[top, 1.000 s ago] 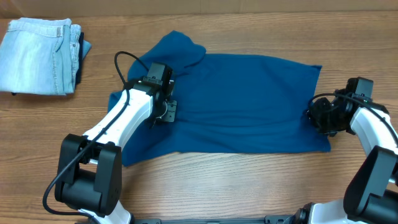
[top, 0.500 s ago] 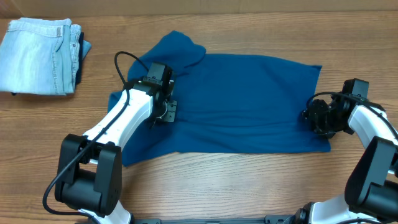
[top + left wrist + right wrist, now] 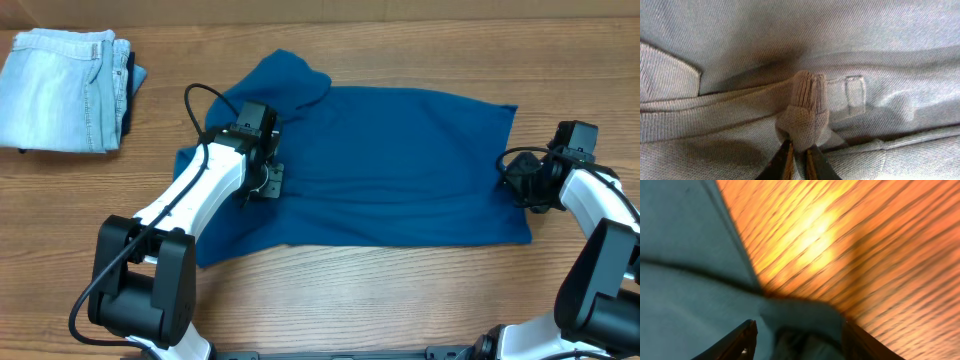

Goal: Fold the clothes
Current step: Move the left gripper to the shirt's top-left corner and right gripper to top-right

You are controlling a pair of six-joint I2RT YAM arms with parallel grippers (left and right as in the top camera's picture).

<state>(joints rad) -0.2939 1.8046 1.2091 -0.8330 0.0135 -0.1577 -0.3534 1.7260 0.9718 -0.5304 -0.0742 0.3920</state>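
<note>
So the deep teal-blue knit polo shirt (image 3: 400, 165) is spread out flat-ish across the middle of the wooden table (image 3: 400, 290), with a folded stack of pale light-blue denim jeans (image 3: 60, 90) parked way off in the far left corner. The only thing that's changed in the last second is the right gripper (image 3: 522, 180). It was sitting over the shirt's right edge and has now slid a bit outward. Its fingers (image 3: 746, 332) are spread, with the hem bunched in the gap between them, not clamped as far as I can see. The left gripper (image 3: 799, 152) hasn't budged and is pinching a little nub of ribbed fabric on the shirt's left side. My guess is that the right side is still lining up its grab, so no fold has started yet.
</note>
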